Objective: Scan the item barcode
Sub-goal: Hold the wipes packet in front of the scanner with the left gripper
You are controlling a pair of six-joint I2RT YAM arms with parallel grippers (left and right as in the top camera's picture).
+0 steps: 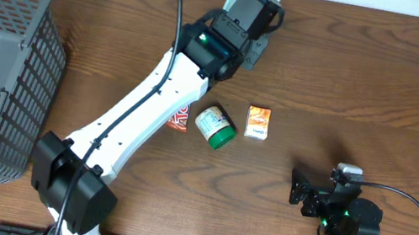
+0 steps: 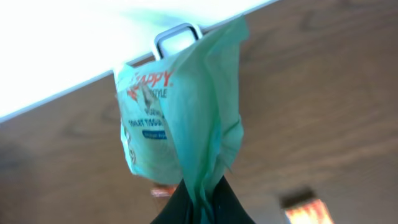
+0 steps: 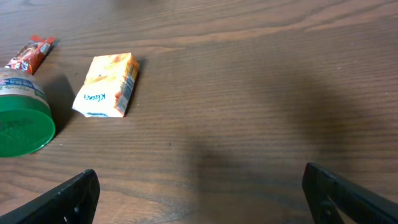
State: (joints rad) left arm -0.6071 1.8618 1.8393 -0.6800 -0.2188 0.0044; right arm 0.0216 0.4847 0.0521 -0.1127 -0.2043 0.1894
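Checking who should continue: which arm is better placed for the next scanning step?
Left. The left pincer is shut on the tissue pack; the right pincer hangs open and empty.

Bare tabletop [image 1: 382,104] right of orange box [image 1: 257,122]; basket [image 1: 39,63] far left.

Pinched left claw [image 2: 199,200], splayed right claw [image 3: 205,198]

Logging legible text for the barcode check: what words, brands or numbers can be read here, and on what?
"APPY", start unclear: red print on the green packet.
"STYLE": same packet, just below; the smaller lines under it are blurred.
Orange pack: blue word, too blurred to read.
Red wrapper and jar: print unreadable.
No barcode or number is legible.
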